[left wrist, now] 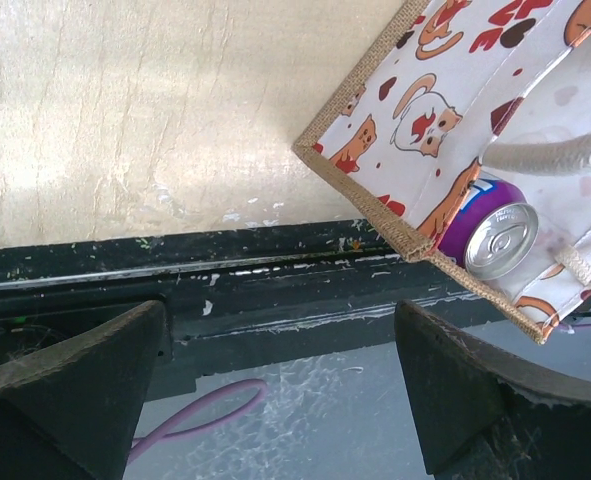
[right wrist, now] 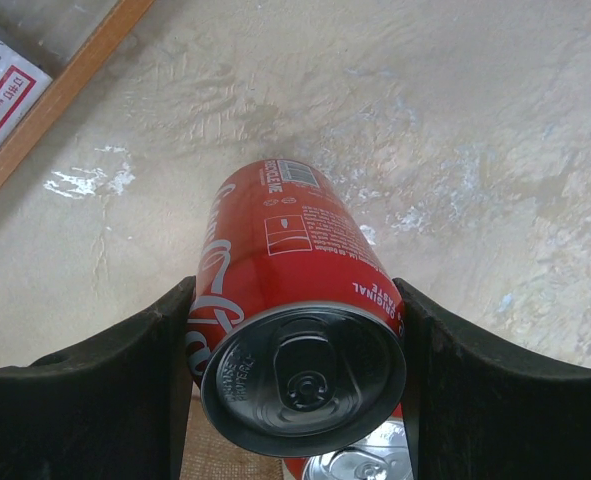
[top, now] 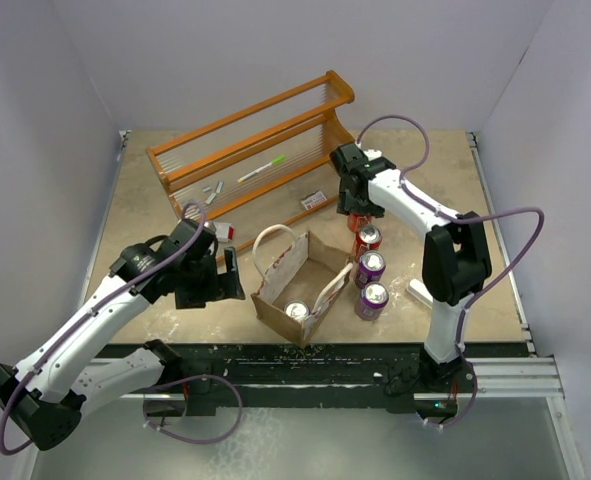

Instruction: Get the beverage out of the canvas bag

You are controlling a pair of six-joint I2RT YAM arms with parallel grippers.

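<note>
The canvas bag (top: 275,268) stands open in the middle of the table, its white handles up. One purple beverage can (top: 296,311) stands inside at its near end; the left wrist view shows that can (left wrist: 495,235) behind the bag's cat-print wall (left wrist: 395,150). My left gripper (top: 233,278) hangs open just left of the bag, with nothing between its fingers (left wrist: 280,400). My right gripper (top: 359,218) is behind and right of the bag, shut on a red can (right wrist: 295,280) with a dark top. I cannot tell whether that can rests on the table.
Right of the bag stand a red can (top: 368,238) and two purple cans (top: 371,266), (top: 372,298) in a row. An orange wooden rack (top: 255,150) holding a green pen (top: 263,168) lies behind. Small boxes (top: 313,200), (top: 223,231) sit nearby. The table's black front rail (left wrist: 275,270) is close.
</note>
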